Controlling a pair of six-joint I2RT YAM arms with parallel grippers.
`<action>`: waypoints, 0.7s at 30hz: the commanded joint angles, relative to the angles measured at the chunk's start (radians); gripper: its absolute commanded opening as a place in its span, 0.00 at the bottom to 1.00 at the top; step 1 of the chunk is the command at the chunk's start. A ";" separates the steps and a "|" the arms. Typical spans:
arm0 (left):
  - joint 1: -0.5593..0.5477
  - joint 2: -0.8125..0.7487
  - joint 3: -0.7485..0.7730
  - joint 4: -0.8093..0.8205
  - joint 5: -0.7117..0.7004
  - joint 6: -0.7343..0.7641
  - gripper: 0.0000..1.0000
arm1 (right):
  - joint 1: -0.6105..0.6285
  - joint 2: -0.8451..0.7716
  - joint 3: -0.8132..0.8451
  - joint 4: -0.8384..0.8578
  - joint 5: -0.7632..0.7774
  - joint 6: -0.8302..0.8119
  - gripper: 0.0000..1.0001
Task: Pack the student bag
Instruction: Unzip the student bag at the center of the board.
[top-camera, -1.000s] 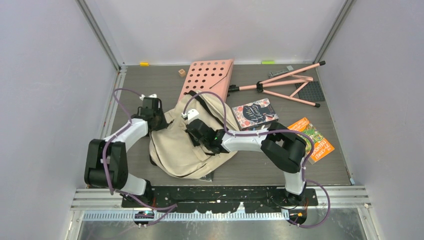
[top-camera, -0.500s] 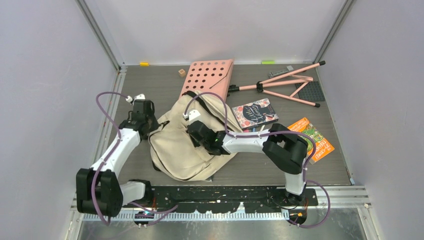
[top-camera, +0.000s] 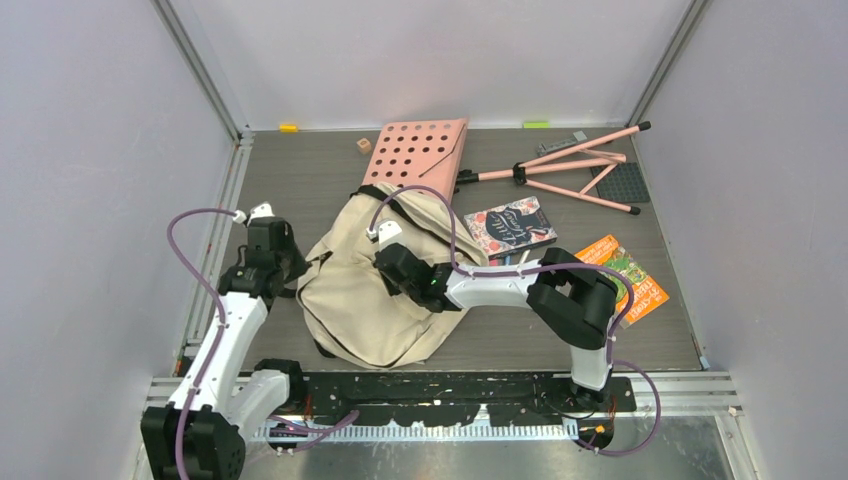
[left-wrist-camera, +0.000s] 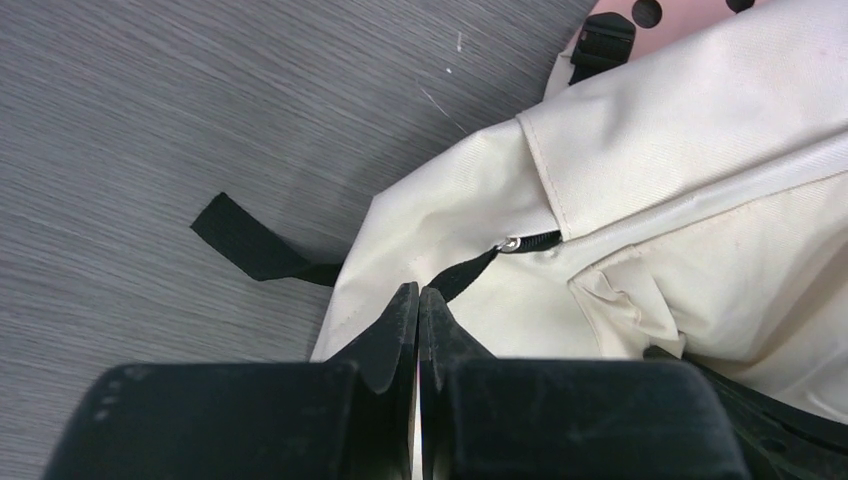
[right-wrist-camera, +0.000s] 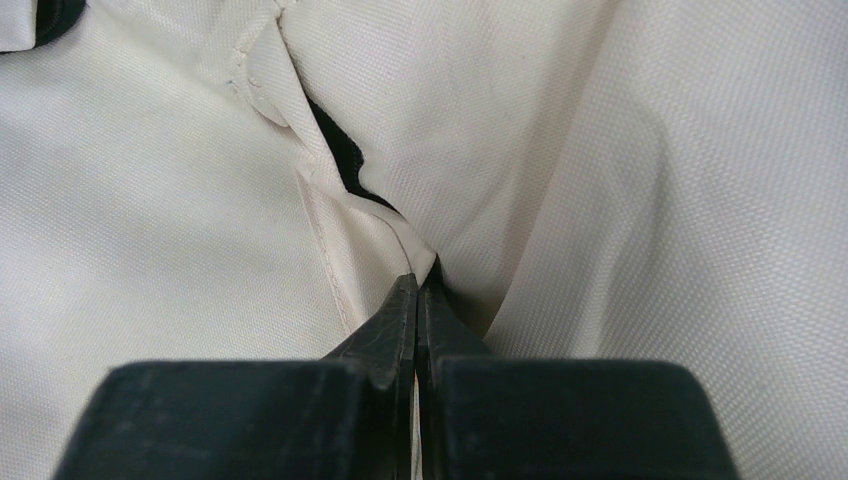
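One student bag (top-camera: 365, 300) lies mid-table, with two books right of it: floral book (top-camera: 510, 228), orange book (top-camera: 635, 280). Only the wrist views reveal the grips: left gripper (left-wrist-camera: 418, 292) pinches the black zipper pull (left-wrist-camera: 468, 270) (slider just beyond), and right gripper (right-wrist-camera: 417, 282) clamps a cream fold of the bag.

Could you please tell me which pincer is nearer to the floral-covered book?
The right. The right pincer pinches a fold on the cream backpack, left of the floral-covered book; the left pincer grips the backpack's far left edge, farther away.
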 joint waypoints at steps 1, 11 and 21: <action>0.015 -0.038 0.003 -0.059 0.006 -0.023 0.00 | -0.014 -0.043 -0.004 -0.027 0.077 -0.006 0.00; 0.016 -0.090 -0.034 -0.124 0.065 -0.091 0.00 | -0.014 -0.061 0.060 -0.047 -0.011 -0.063 0.22; 0.016 -0.079 -0.046 -0.108 0.094 -0.089 0.00 | -0.064 -0.185 0.203 -0.265 -0.032 -0.271 0.83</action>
